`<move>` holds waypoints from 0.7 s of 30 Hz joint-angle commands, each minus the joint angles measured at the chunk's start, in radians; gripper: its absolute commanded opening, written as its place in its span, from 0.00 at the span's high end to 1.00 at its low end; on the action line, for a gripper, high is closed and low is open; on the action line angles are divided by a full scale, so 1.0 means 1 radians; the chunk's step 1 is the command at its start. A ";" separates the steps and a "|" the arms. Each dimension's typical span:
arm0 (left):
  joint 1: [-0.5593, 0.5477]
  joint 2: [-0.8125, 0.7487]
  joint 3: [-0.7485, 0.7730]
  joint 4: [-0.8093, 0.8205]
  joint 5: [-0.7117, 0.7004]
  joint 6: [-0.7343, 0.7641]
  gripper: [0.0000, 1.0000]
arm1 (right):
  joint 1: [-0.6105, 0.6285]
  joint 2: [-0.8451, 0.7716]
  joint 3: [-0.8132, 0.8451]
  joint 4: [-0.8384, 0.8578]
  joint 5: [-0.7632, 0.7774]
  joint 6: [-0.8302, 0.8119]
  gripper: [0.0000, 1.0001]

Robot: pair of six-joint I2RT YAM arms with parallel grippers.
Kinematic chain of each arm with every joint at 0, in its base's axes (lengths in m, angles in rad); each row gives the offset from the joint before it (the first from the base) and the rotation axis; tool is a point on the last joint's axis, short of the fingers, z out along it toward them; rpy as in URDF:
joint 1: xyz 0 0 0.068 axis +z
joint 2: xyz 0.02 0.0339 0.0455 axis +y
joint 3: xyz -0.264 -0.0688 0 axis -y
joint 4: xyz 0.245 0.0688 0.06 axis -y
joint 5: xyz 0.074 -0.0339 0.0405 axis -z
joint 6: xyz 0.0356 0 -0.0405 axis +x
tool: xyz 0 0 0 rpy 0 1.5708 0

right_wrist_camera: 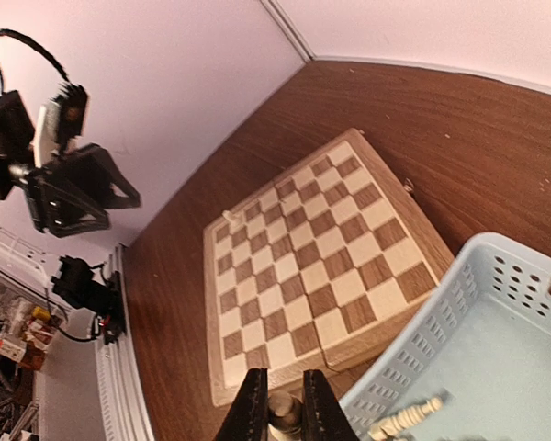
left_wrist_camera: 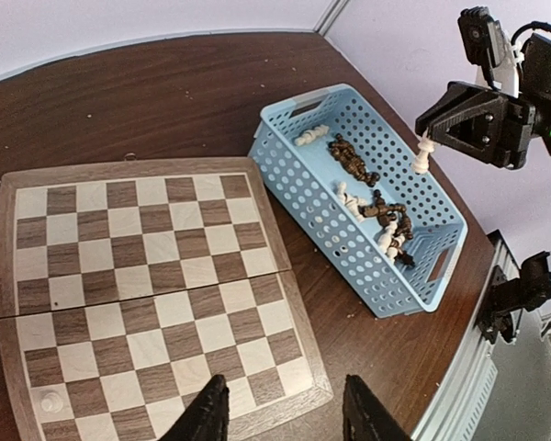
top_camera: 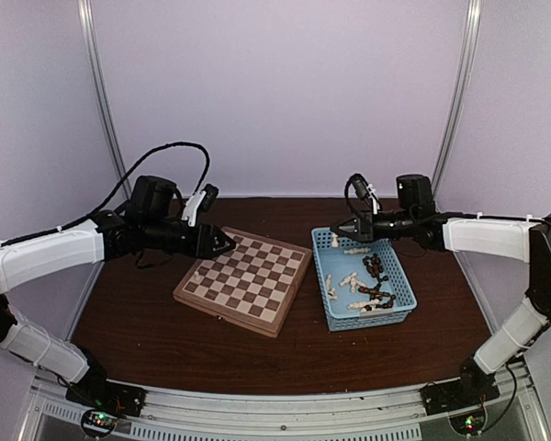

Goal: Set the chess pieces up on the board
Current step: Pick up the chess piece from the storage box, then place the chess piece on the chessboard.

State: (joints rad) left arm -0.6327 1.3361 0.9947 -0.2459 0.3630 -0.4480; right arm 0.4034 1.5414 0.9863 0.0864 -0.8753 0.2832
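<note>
The board lies at mid-table and also shows in the left wrist view and the right wrist view. One cream-white piece stands on an edge square next to the corner; it also shows in the right wrist view. My left gripper is open and empty above the board's edge. My right gripper is shut on a cream-white piece and holds it above the far end of the basket. Several cream and dark brown pieces lie loose in the basket.
The light-blue perforated basket stands right of the board, close to its edge; it also shows in the left wrist view and the right wrist view. Dark wood table all round. Purple walls stand behind and at the sides.
</note>
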 commanded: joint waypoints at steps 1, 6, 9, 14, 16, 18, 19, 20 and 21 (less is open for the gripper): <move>-0.019 0.017 -0.006 0.113 0.078 -0.028 0.57 | 0.004 -0.027 -0.041 0.313 -0.196 0.184 0.90; -0.041 0.043 0.000 0.145 0.112 -0.034 0.57 | 0.045 -0.022 -0.059 0.403 -0.232 0.209 0.91; -0.044 0.038 -0.002 0.141 0.093 -0.033 0.57 | 0.081 -0.012 -0.049 0.398 -0.192 0.190 0.91; -0.044 -0.039 -0.029 0.069 -0.123 -0.042 0.58 | 0.209 -0.007 -0.028 0.318 0.010 0.049 0.90; -0.042 -0.061 -0.027 0.031 -0.171 -0.036 0.58 | 0.274 0.007 -0.004 0.267 0.125 -0.023 0.91; -0.032 -0.060 -0.004 -0.037 -0.210 -0.047 0.59 | 0.324 0.040 0.014 0.274 0.211 -0.042 0.91; -0.014 -0.058 0.011 -0.078 -0.217 -0.070 0.60 | 0.342 0.058 0.019 0.302 0.239 -0.036 0.92; 0.019 -0.063 0.015 -0.103 -0.211 -0.100 0.61 | 0.358 0.084 0.020 0.333 0.261 -0.027 0.93; 0.062 -0.073 0.002 -0.107 -0.181 -0.130 0.62 | 0.375 0.102 0.019 0.371 0.286 -0.015 0.94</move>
State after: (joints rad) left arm -0.6613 1.2877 0.9783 -0.2604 0.2276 -0.4976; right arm 0.7273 1.5761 0.9798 0.3855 -0.7757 0.3080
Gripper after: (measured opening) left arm 0.393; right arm 0.118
